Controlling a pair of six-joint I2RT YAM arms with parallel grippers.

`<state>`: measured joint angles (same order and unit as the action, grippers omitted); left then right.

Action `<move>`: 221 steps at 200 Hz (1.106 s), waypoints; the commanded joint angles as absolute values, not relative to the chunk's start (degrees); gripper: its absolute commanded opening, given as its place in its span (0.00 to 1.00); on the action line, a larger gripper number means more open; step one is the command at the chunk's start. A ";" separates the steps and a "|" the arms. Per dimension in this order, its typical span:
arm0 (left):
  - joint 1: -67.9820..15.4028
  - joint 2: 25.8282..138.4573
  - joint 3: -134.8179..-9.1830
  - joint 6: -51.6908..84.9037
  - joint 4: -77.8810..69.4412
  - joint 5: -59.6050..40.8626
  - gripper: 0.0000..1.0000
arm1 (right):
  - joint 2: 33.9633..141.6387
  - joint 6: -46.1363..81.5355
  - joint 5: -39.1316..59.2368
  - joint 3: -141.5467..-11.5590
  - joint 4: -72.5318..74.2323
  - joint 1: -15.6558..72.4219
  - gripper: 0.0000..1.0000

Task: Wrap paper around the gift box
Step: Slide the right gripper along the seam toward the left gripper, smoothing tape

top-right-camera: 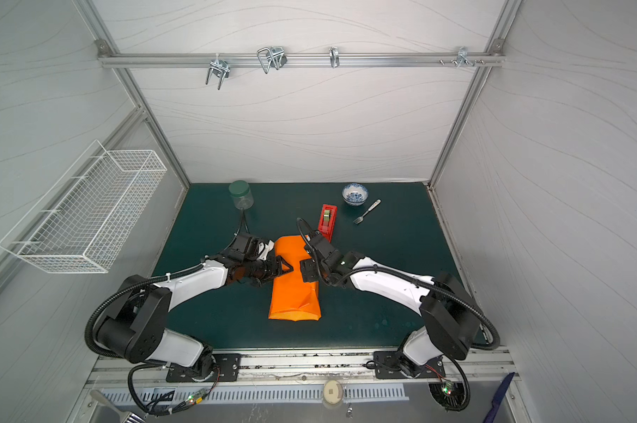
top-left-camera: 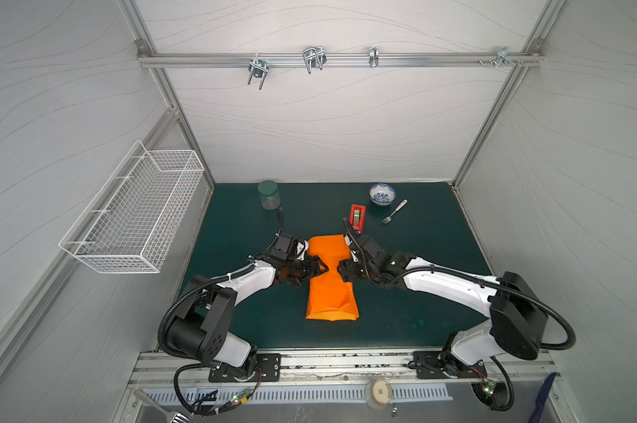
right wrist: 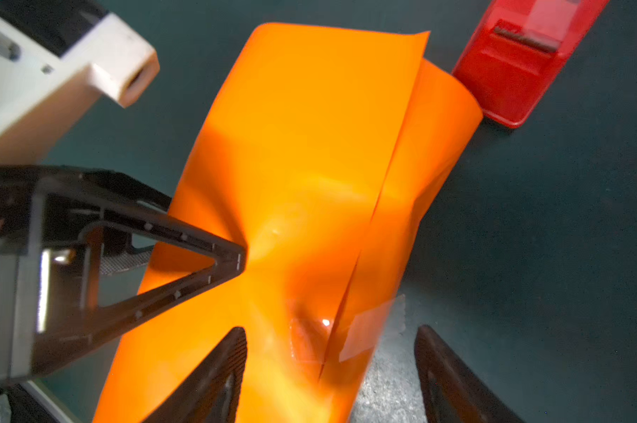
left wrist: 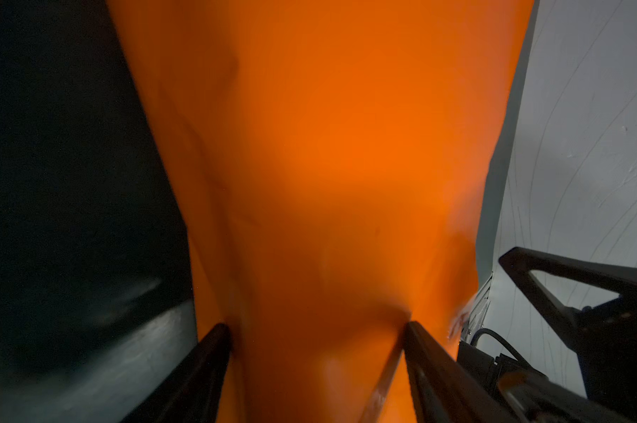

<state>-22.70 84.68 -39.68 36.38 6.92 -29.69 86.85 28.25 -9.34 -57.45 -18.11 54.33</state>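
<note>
- Two fingers of the left gripper [left wrist: 315, 326], reaching in from the left, stand well apart with the paper [top-left-camera: 331, 298] between them. One fingertip [right wrist: 236, 258] presses a dent into the top of the sheet, and creases radiate from it. Whether the pair truly clamps the sheet cannot be told.
- One right gripper [right wrist: 330, 329], reaching in from the right, its tips near the left one's but apart. Jaws are spread and hold nothing. One finger is over the paper and the other over bare mat, with the seam [right wrist: 386, 175] running between them.
- One clear tape strip [right wrist: 368, 329], short, laid across the seam.
- One sheet of paper, bright orange, folded over itself into a long parcel. It lies lengthwise, near to far, in the centre of the mat [top-left-camera: 419, 274]. One long edge overlaps the other along the top. The far end is loose and open, the near end flattened and creased.
- One gift box, hidden. No part of it shows outside the paper.
- One tape dispenser [top-left-camera: 358, 218], red, just beside the parcel's far right corner.
- One bowl [top-left-camera: 382, 200], blue and white, far right on the mat.
- One fork [top-left-camera: 394, 211], just beside the bowl on its right and apart from it.
- One jar [top-left-camera: 268, 197], clear with a green lid, far left on the mat.
- One wire basket [top-left-camera: 133, 216], white, hung on the left wall.
</note>
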 commanded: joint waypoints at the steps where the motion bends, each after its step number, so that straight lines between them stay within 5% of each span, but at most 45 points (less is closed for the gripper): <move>1: -23.38 87.32 -37.70 35.33 13.89 -26.93 0.75 | 88.88 26.14 -9.70 -60.66 -24.03 55.78 0.70; 221: -23.33 87.95 -37.71 35.42 13.47 -27.10 0.74 | 92.80 28.98 -7.10 -61.26 -23.08 54.69 0.67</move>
